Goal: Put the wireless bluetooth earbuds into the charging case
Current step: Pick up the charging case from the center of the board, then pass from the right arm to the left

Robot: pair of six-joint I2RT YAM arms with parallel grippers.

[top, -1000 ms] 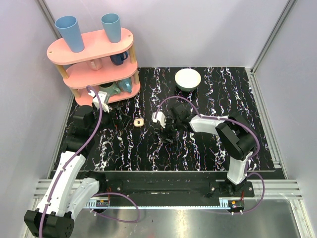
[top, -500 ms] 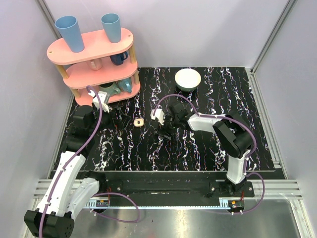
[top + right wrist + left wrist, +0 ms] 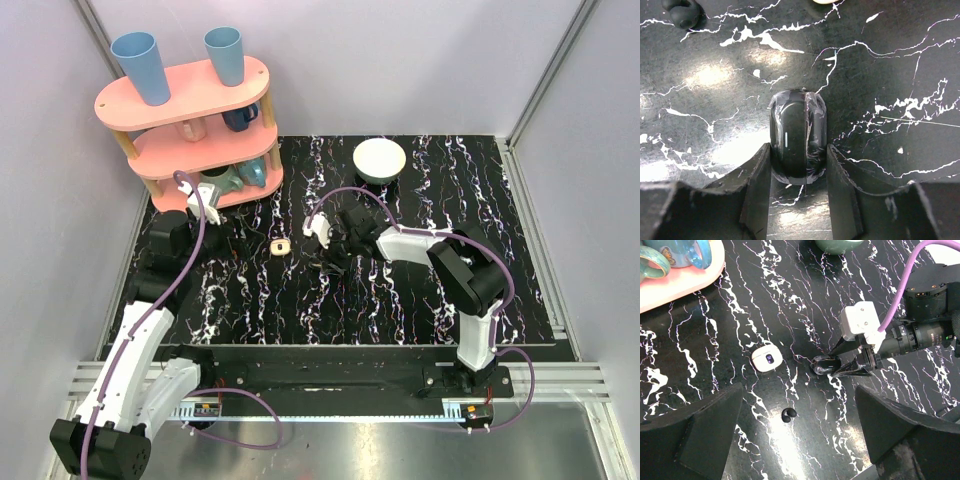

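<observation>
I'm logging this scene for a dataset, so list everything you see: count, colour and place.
small object: one, cream with dark centre, on the table left of centre
charging case: one, black, glossy, rounded, on the table right of the cream object
small black curved piece: one, on the table near the case
bowl: one, white inside, green outside, far side of the table
shelf: one, pink, three tiers, far left corner
cups: two, blue, on the shelf's top
mugs: four, mixed colours, lower tiers
table: one, black with white veins
left gripper: open, left of the case
right gripper: shut on the charging case
</observation>
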